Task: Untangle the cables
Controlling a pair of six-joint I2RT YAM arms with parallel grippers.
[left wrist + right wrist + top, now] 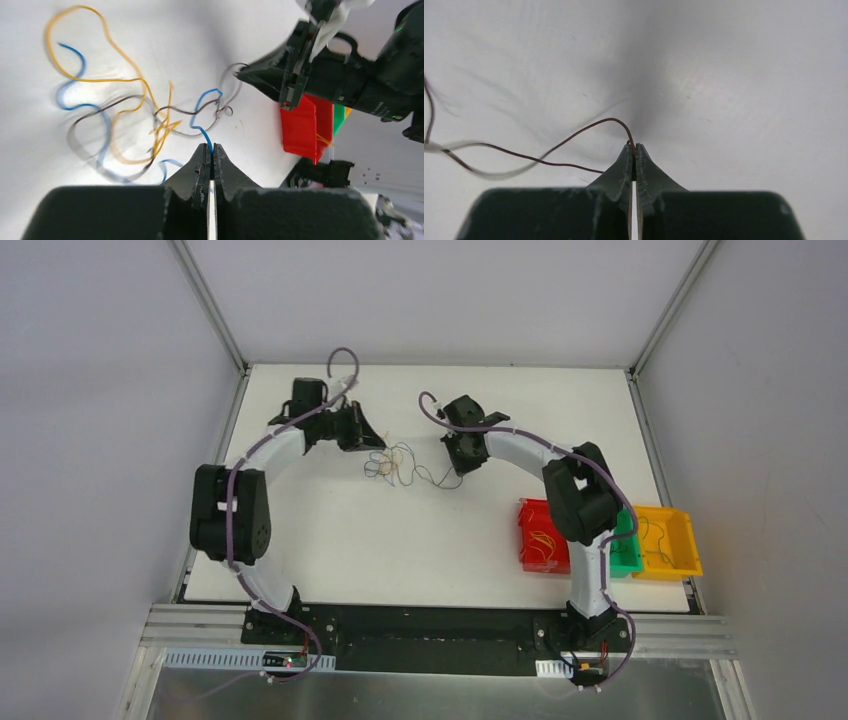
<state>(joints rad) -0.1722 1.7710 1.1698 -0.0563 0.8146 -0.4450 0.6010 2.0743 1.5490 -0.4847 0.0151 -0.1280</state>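
Observation:
A small tangle of thin curly cables (392, 464) lies on the white table between my two grippers. In the left wrist view it spreads as yellow-orange loops (107, 80), blue curls (75, 100) and a dark wire (130, 102). My left gripper (210, 148) is shut on the end of a blue cable (202, 131); it sits left of the tangle (372, 436). My right gripper (632, 146) is shut on a dark brown-black cable (574, 136) that trails left; it sits right of the tangle (461, 466).
A red bin (538, 537), a green bin (626, 555) and a yellow bin (668, 542) stand in a row at the table's right front, behind my right arm. The red and yellow bins hold thin wires. Metal frame posts mark the table's back corners.

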